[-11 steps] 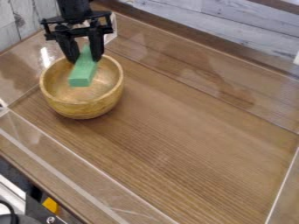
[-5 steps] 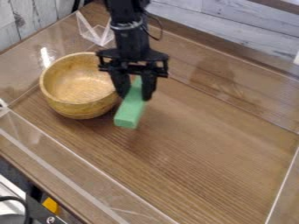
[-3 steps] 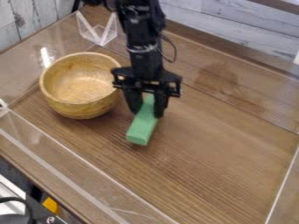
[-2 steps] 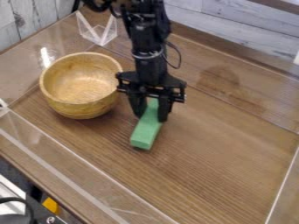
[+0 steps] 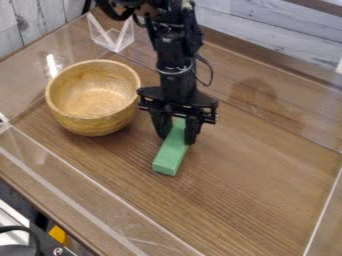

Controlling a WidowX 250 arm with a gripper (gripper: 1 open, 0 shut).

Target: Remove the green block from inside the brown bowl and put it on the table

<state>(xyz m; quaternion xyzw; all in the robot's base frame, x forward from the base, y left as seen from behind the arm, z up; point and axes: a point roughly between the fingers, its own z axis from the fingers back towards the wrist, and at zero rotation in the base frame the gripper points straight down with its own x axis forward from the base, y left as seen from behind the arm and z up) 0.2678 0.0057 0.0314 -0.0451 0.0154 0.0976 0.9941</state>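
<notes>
Just below the gripper (image 5: 175,124), we are seeing the block (image 5: 170,148), with its upper end sitting between the fingertips and its longer part sticking out toward the camera. We are holding the gripper's jaws clamped on the block, pointing down over the table (image 5: 221,190), to one side of the bowl (image 5: 91,97). The block is lying outside the bowl, low over the wood; whether it is touching the table we cannot tell. We are keeping the bowl near the gripper, on the picture's left of it, and its tan inside is showing. Beyond the gripper, toward the picture's upper left, a clear plastic piece (image 5: 112,35) is standing. Behind the gripper, a pale plank wall (image 5: 274,25) is running along the far side. A dark cable is looping out beside the arm, just above the gripper.
</notes>
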